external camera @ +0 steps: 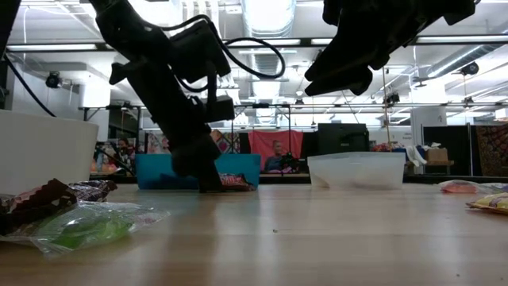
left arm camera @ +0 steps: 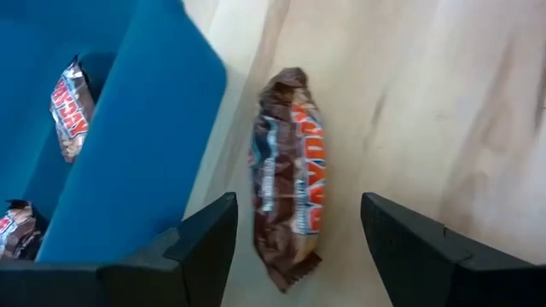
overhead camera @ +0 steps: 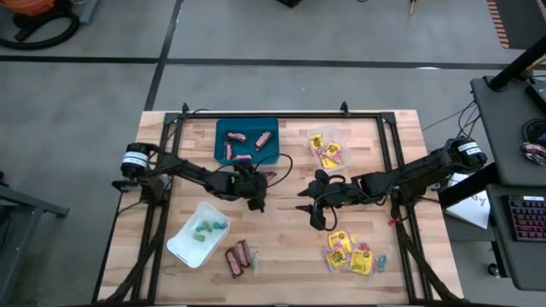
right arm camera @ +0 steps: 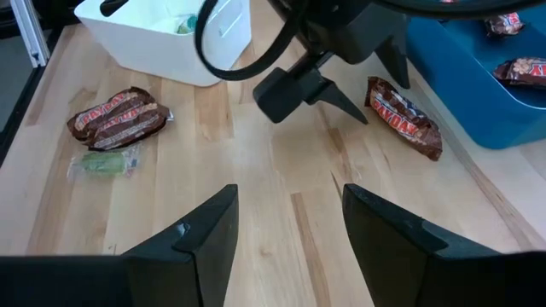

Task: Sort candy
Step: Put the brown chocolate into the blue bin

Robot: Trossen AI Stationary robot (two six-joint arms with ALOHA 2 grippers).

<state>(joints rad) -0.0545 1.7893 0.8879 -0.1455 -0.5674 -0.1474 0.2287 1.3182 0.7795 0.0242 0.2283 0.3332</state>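
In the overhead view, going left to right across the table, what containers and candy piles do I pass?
White tray with pastel sweets → brown-red mini bars on the wood → blue tray with mini bars → clear tray with yellow packets → loose yellow packets

— What carries everything?
— A pale wooden table (overhead camera: 281,222).
— Lying directly on it?
— A blue tray (overhead camera: 247,141), a white tray (overhead camera: 186,245), a clear tray (overhead camera: 334,136); one brown-red bar (left arm camera: 288,175) just beside the blue tray, two more (right arm camera: 117,118) with a green sweet (right arm camera: 103,162) near the white tray, yellow packets (overhead camera: 350,253) well apart.
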